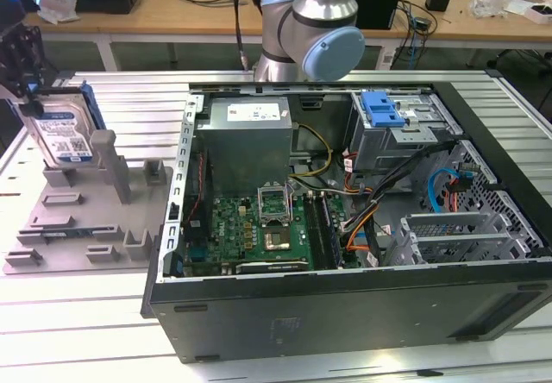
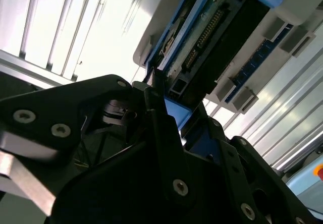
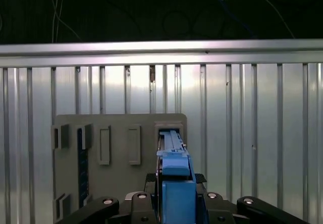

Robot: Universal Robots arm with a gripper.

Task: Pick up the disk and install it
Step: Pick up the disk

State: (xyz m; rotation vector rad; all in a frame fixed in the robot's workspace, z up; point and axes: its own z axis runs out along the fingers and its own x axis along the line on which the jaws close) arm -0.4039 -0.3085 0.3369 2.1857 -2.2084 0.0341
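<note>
End effector (image 3: 177,196) clamped on disk (image 1: 62,134) | disk upright at grey fixture (image 1: 86,228) | label (image 1: 69,137) white-and-blue

Bright room light; glare blows out ribbed table (image 2: 106,37) in second wrist view.

Disk (image 1: 62,134): in the exterior view, its upper corner is covered by the gripper (image 1: 28,90), which the picture's edge crops. In the first wrist view we lose its near end between the clamped jaws. In both wrist views we see it edge-on, label face turned away. Arm (image 1: 312,29): cut off at the top edge. Case (image 1: 345,314): corner cropped at the exterior view's right.
</note>
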